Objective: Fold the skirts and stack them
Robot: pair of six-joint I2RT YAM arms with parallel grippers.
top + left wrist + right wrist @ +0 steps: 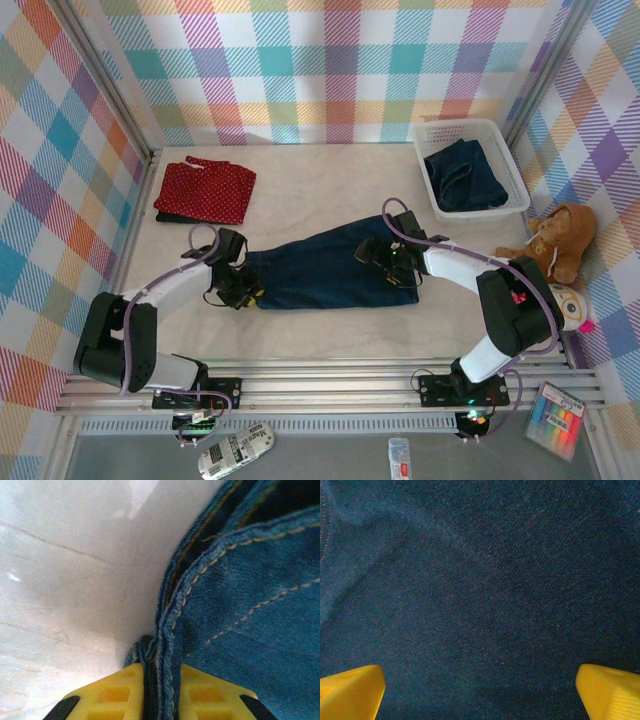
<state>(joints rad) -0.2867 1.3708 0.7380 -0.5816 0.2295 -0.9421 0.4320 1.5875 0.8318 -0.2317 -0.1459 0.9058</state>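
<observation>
At the middle of the bench (320,335), a dark blue denim skirt (330,265) lay folded once lengthwise, its long side running from 9 o'clock to 3 o'clock. The left arm (170,290) reached to its 9 o'clock end. In the left wrist view the left jaws were closed on the stitched hem, a thin fold of denim pinched between the yellow fingers (110,697). The right arm (470,270) reached to the 3 o'clock end. The right jaws stood wide open just above plain cloth, one yellow fingertip (350,690) at each lower corner of the right wrist view, gripping nothing.

At 10 o'clock a red dotted skirt (208,188) lay folded on top of a black skirt (165,216), so the stack looked begun there. At 1 o'clock a white basket (500,208) held another denim skirt (462,175), and a teddy bear (555,240) sat at 3 o'clock off the bench.

The step in hand looked like the next fold of the middle skirt. The next move probably called for the right jaws either to settle and close on their own edge or to pin the cloth. The left jaws could then lift the hem and carry it across toward 3 o'clock without dragging the whole garment along.
</observation>
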